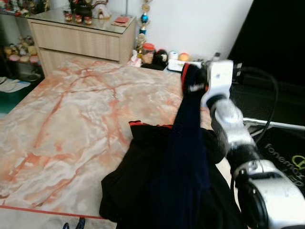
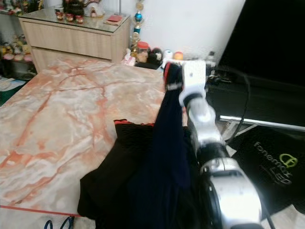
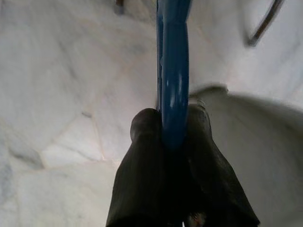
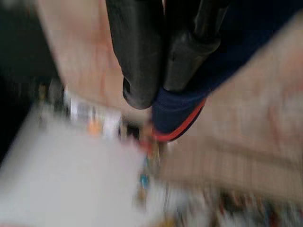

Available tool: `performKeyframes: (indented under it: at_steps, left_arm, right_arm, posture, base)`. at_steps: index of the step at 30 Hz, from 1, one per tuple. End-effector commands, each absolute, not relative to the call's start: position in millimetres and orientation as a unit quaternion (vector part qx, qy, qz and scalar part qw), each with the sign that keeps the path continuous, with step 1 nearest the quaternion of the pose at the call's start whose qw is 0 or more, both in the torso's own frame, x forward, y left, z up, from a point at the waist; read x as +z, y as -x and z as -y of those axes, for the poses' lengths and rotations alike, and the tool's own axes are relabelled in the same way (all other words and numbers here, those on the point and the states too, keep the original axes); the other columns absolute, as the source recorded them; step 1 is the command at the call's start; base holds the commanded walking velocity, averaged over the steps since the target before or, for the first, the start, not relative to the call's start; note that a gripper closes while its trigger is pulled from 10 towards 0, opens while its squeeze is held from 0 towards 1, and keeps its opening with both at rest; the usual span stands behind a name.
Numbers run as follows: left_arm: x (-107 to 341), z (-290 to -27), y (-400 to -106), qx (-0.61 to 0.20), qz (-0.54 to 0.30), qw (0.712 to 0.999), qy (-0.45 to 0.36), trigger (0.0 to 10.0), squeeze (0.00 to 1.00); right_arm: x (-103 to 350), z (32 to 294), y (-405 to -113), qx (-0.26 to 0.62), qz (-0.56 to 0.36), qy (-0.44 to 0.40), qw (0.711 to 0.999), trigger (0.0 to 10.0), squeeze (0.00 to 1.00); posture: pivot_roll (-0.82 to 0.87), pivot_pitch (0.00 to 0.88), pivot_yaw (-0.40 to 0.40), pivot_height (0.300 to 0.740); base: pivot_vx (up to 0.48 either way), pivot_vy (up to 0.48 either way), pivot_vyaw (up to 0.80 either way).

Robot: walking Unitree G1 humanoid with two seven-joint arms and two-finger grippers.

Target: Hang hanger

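Now, far left, a wooden dresser stands against the wall, and the pink-veined marble surface spreads out in front of it. Low at the near edge, the head views catch a blue hanger. The left wrist view gives the close-up: the left gripper has its two black fingers clamped on that blue bar. Moving right, a dark pile of clothes lies on the marble. Above it, the right gripper holds up a navy garment with red trim. The right wrist view, blurred, shows both fingers pinched on that cloth. A black TV screen sits far right.
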State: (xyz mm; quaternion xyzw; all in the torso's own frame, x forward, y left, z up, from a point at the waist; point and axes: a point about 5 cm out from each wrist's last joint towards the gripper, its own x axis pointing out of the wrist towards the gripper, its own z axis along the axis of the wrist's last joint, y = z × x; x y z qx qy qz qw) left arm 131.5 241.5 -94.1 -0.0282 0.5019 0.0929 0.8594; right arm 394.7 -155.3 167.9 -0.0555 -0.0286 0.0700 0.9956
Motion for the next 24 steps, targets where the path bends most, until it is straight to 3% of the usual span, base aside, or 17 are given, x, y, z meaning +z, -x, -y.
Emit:
performKeyframes:
  at_steps: [1, 4, 5, 6, 7, 8, 24]
  left_arm:
    - [-97.3, -239.1, -124.4, 0.081, -0.518, 0.852, 0.023, 10.0, 0.0]
    - [-96.0, -241.3, -126.8, 0.08, -0.516, 0.852, 0.021, 10.0, 0.0]
    - [-95.8, -241.6, -126.9, 0.08, -0.516, 0.852, 0.021, 10.0, 0.0]
    - [-95.7, -242.0, -127.0, 0.078, -0.517, 0.852, 0.019, 10.0, 0.0]
    - [-95.6, -242.2, -127.2, 0.077, -0.517, 0.853, 0.018, 10.0, 0.0]
    - [-95.4, -242.6, -127.3, 0.075, -0.517, 0.853, 0.016, 10.0, 0.0]
    - [-94.9, -243.6, -127.9, 0.063, -0.519, 0.852, 0.002, 10.0, 0.0]
  right_arm:
    - [168.7, 156.4, -392.4, 0.065, 0.035, 0.041, 0.996, 10.0, 0.0]
    - [156.1, 157.7, -380.1, 0.053, 0.031, 0.029, 0.998, 10.0, 0.0]
    - [154.3, 157.9, -377.8, 0.049, 0.03, 0.025, 0.998, 10.0, 0.28]
    - [150.5, 158.4, -373.0, 0.042, 0.028, 0.019, 0.999, 10.0, 0.75]
    - [148.0, 158.7, -369.0, 0.037, 0.026, 0.015, 0.999, 10.0, 0.84]
    - [145.3, 159.0, -364.5, 0.032, 0.024, 0.011, 0.999, 10.0, 1.0]
    - [133.4, 164.0, -308.5, 0.009, -0.001, 0.015, 1.0, 10.0, 1.0]
  posture:
    - [0.18, 0.0, -0.098, 0.74]
    - [0.17, 0.0, -0.095, 0.74]
    - [0.17, 0.0, -0.093, 0.74]
    - [0.17, 0.0, -0.091, 0.74]
    - [0.17, 0.0, -0.091, 0.74]
    - [0.16, 0.0, -0.089, 0.74]
    - [0.14, 0.0, -0.089, 0.74]
  base:
    - [0.0, 0.0, 0.0]
    - [0.0, 0.0, 0.0]
    - [0.0, 0.0, 0.0]
    - [0.0, 0.0, 0.0]
    - [0.0, 0.0, 0.0]
    - [0.0, 0.0, 0.0]
    - [0.0, 0.0, 0.0]
